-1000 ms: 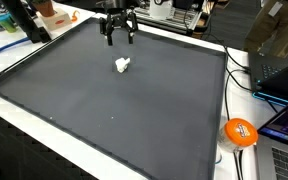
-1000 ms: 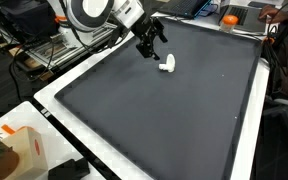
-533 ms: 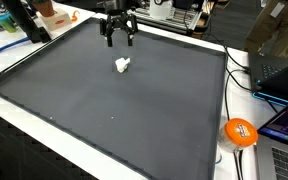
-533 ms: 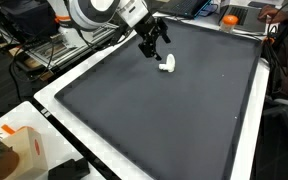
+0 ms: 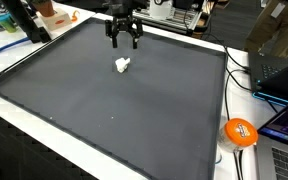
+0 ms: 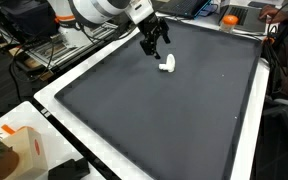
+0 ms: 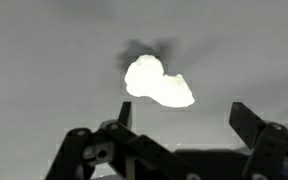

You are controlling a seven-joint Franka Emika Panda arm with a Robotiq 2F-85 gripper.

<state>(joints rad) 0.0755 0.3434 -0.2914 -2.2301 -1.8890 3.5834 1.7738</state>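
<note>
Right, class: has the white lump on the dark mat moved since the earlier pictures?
No. The white lump sits where it was, the same gap from the far edge of the mat in both exterior views.

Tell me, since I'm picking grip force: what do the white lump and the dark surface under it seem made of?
White lump: perhaps crumpled tissue or foam; matte, irregular outline, washed out, so unsure. Dark surface: likely a rubbery mat; matte grey, no glare.

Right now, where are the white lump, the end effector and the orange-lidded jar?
Small white lump (image 7: 159, 82), wrist view, its middle.
Black end effector (image 5: 123, 44), an exterior view, between its fingertips.
Round orange-lidded jar (image 5: 240, 132), an exterior view, its middle.
</note>
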